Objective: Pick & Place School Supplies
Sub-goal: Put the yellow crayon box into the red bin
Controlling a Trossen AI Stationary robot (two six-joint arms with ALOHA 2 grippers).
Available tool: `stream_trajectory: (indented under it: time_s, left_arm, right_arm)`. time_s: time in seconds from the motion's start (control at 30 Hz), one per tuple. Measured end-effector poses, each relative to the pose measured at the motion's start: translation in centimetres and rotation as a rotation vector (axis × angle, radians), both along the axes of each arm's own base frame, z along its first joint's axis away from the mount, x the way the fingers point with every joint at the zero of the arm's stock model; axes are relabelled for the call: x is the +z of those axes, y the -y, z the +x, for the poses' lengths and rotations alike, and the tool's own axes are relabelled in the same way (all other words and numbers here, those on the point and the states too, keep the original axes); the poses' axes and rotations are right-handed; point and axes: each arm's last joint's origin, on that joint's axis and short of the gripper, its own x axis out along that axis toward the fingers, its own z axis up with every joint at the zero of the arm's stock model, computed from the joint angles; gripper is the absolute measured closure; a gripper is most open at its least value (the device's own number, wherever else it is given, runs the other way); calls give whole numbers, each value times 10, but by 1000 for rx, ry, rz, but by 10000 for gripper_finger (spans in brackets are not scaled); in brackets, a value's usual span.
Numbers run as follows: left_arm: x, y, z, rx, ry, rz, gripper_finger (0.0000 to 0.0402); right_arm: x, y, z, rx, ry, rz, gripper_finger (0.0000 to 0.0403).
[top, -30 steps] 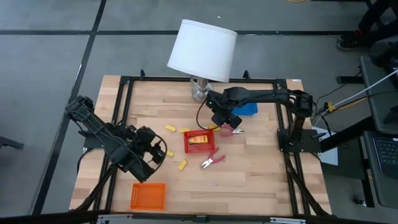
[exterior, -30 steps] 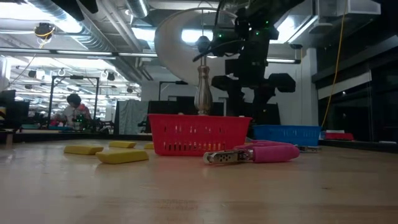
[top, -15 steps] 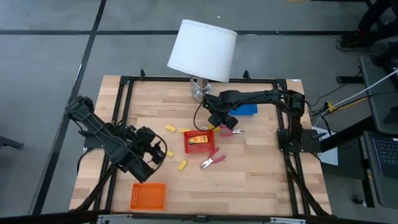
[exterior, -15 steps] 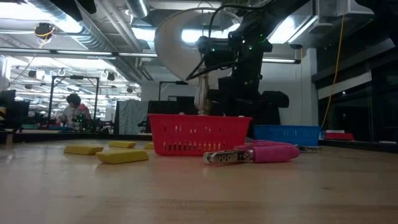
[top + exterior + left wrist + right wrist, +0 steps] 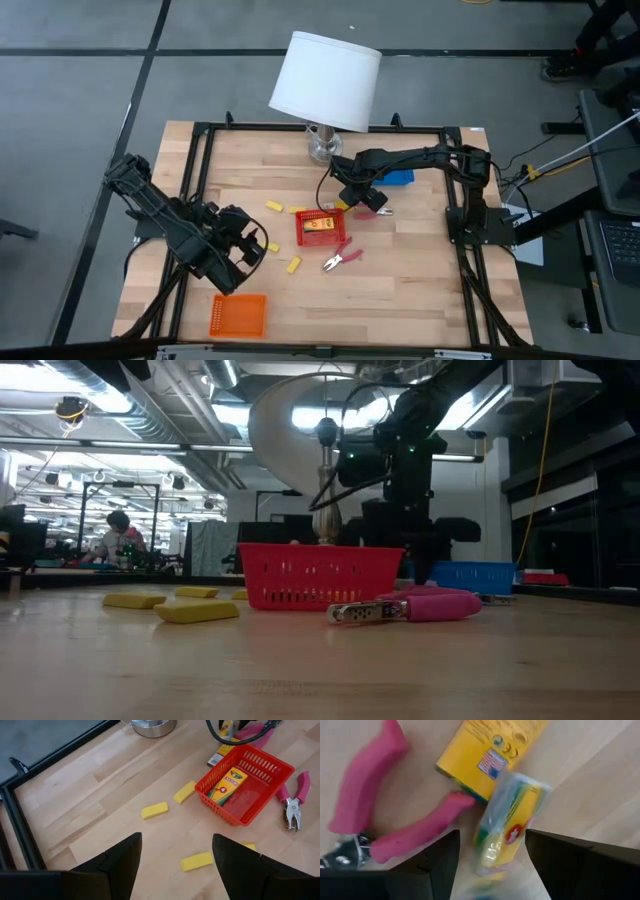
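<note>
My right gripper [image 5: 364, 197] hangs pointing down just off the red tray's [image 5: 320, 227] far right corner, open. In the right wrist view a yellow crayon box in clear wrap [image 5: 506, 827] shows blurred between its fingers. A second yellow box [image 5: 487, 750] and a pink-handled tool [image 5: 395, 827] lie on the table below. Another pink-handled tool [image 5: 340, 257] lies in front of the tray, which holds a crayon box [image 5: 225, 782]. Several yellow blocks [image 5: 154, 810] lie on the wood to the tray's left. My left gripper [image 5: 175, 865] waits open above the table's left side. My right gripper has the wrapped crayon box [image 5: 515, 795] standing between its two spread fingers, which point down from above. Whether either finger touches the box I cannot tell; the box shows blurred.
A white-shaded lamp [image 5: 325, 80] stands at the far edge, its silver base [image 5: 150, 726] just behind the work. A blue tray [image 5: 398, 177] sits beside my right gripper. An orange tray [image 5: 238, 314] lies at the near left. Black frame rails border the table.
My right gripper has sunk toward the table beside the red tray's far right corner and has rolled slightly about its pointing line. The trays, blocks and tools have stayed where they were.
</note>
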Motion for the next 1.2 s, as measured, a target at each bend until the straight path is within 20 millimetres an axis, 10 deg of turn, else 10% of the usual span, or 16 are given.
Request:
stream_trajectory:
  time_s: [1.2]
  left_arm:
    - [0,1,-1,17,9,-20,162]
  right_arm:
    - [-7,3,5,-284,42,-14,214]
